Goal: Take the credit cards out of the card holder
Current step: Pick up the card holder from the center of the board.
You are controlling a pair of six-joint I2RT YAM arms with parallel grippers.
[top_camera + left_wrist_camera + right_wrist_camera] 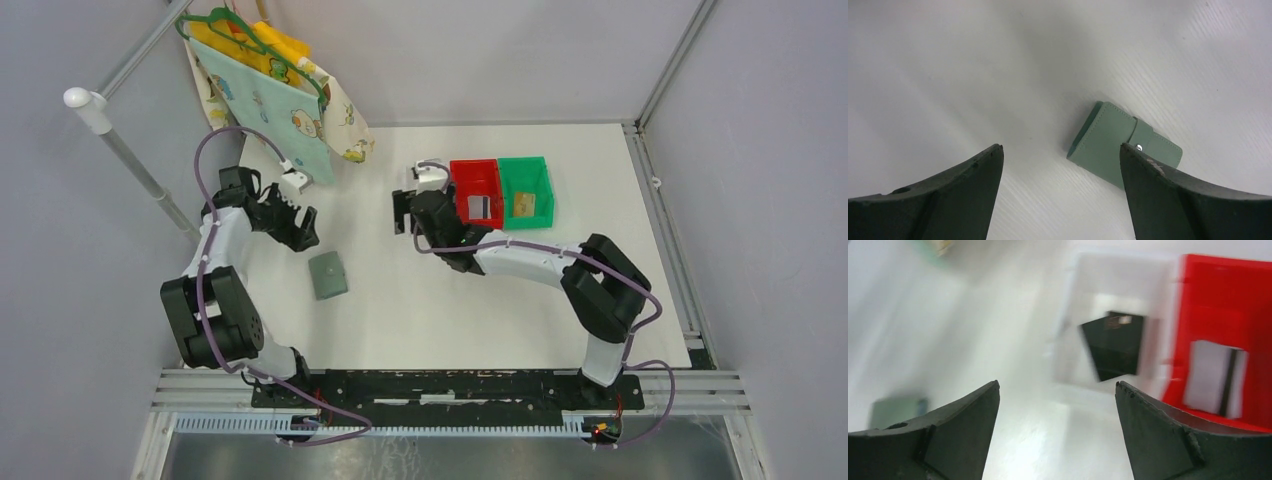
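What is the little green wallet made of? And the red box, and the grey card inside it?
The card holder looks like soft matte leather or fake leather: stitched edge, snap strap. The red box looks like hard smooth plastic with straight walls. The grey card is probably plastic, thin with a dark stripe, though blurred.

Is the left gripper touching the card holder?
Apart. The top external view shows bare table between the left gripper and the card holder; its jaws are open.

card holder (328,275) 1 | grey card (478,207) 1 | tan card (523,205) 1 | coloured bins (475,164) 2
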